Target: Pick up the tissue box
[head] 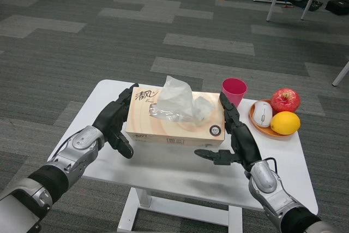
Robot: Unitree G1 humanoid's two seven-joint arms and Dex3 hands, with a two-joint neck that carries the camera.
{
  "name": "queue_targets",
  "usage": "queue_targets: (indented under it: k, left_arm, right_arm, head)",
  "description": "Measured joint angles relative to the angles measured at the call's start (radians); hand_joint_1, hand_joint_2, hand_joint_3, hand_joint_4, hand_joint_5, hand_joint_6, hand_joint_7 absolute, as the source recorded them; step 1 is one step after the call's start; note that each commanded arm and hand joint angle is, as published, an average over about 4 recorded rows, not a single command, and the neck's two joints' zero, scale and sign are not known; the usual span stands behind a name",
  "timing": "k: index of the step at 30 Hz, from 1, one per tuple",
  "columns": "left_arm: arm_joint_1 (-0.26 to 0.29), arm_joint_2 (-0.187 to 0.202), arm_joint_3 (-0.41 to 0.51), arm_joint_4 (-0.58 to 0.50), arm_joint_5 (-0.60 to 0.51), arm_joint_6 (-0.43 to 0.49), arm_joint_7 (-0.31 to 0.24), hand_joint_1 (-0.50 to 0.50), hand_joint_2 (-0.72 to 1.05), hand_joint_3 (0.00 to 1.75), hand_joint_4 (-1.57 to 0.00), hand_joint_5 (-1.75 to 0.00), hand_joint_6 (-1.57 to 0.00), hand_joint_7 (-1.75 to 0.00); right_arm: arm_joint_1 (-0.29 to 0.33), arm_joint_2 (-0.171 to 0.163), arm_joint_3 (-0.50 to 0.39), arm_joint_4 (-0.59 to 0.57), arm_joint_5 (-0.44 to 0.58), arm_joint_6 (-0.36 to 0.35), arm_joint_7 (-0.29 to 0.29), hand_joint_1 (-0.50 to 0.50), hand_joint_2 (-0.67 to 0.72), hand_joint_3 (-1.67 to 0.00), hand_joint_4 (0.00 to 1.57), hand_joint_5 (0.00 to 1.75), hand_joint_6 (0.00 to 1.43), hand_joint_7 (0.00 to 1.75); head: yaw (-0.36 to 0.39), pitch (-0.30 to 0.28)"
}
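Cardboard in pale peach, the tissue box (175,118) is held up above the white tabletop (163,168) with a crumpled tissue (175,100) rising from its top. Against the box's left end lies the left hand (115,120), fingers spread along the side, while the right hand (234,135) presses on the box's right end, thumb jutting below the near edge. Right of the box stand a pink cup (234,90) and an orange plate (258,126) holding an apple (285,100), a lemon (285,123) and a white mouse (263,113).

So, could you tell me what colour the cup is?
The cup is pink-red, seen in the head view.
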State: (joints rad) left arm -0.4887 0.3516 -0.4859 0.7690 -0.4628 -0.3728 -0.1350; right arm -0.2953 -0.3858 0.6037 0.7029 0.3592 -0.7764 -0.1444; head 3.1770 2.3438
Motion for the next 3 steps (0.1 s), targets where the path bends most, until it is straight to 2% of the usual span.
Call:
queue_targets:
  k: [3]
  left_arm:
    - [0.000,0.000,0.000,0.000,0.000,0.000,0.000,0.50,-0.69,0.00,0.00,0.00,0.00,0.00]
  right_arm:
    - [0.001,0.000,0.000,-0.007,0.000,0.000,-0.003,0.00,-0.54,-0.45,0.14,0.10,0.00,0.07]
  head:
    - [0.000,0.000]
